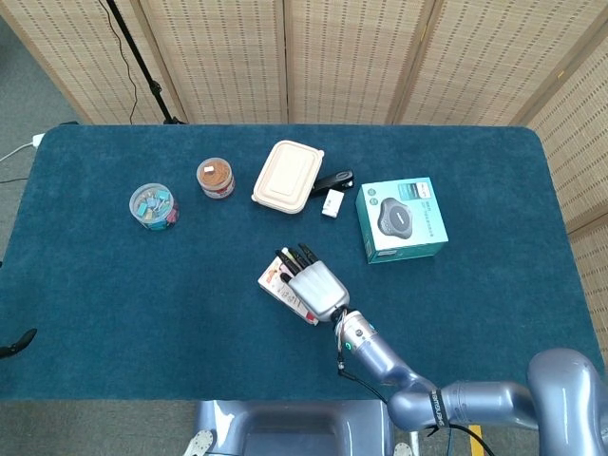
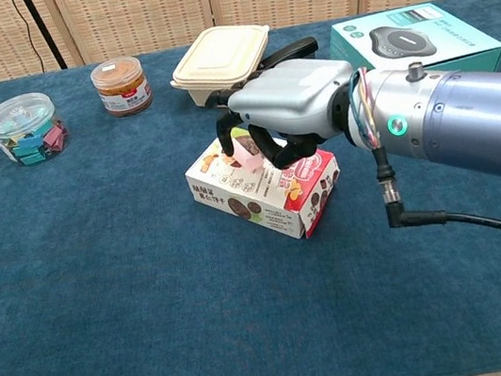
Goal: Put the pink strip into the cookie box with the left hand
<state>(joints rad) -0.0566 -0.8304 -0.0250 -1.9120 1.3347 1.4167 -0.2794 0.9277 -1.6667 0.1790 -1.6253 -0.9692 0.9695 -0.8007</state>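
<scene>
The cookie box (image 2: 265, 190) lies flat mid-table, white and red with cookie pictures; it also shows in the head view (image 1: 276, 281). My right hand (image 2: 291, 110) hovers right over its top, fingers curled down, pinching the pink strip (image 2: 247, 154) between its fingertips. The strip's lower end touches the box's upper face near the far edge. From the head view the right hand (image 1: 313, 283) covers about half of the box. I cannot tell whether the box is open. My left hand shows only at the left edge of the head view.
A clear tub of coloured clips (image 2: 24, 128) and a brown-lidded jar (image 2: 121, 85) stand at the far left. A beige lunch box (image 2: 219, 52) sits behind the hand, a teal product box (image 2: 412, 31) to the right. A black clip (image 1: 332, 180) and a small white item (image 1: 332, 203) lie between them.
</scene>
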